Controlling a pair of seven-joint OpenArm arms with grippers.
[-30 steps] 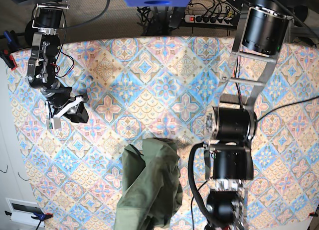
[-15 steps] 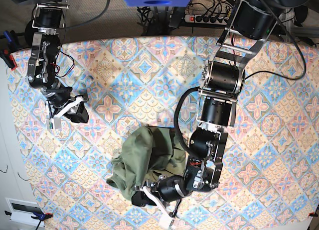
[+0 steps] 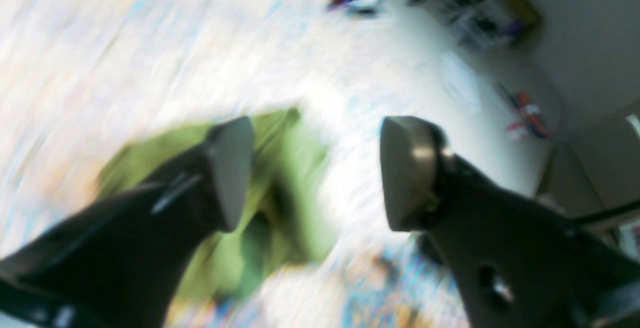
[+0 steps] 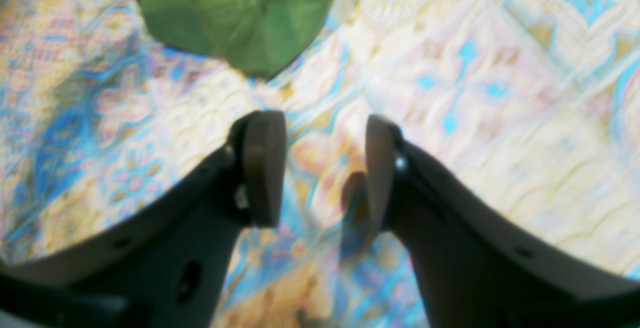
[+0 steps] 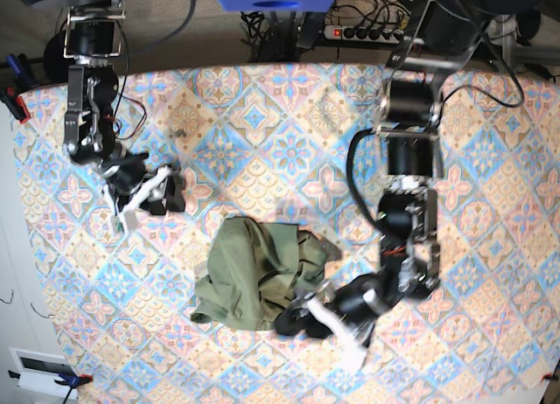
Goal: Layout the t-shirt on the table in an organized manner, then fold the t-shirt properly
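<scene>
Blurring hides much of the crumpled t-shirt (image 3: 295, 178) beyond the left claw (image 3: 315, 173).

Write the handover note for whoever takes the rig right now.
Left pincer: open, empty, beside the t-shirt's edge.
Right pincer: open, empty, over bare cloth, apart from the shirt.
T-shirt: crumpled heap on the table, toward the near edge.
Done: nothing laid out or folded.
Left: spread the shirt flat, then fold it.
</scene>
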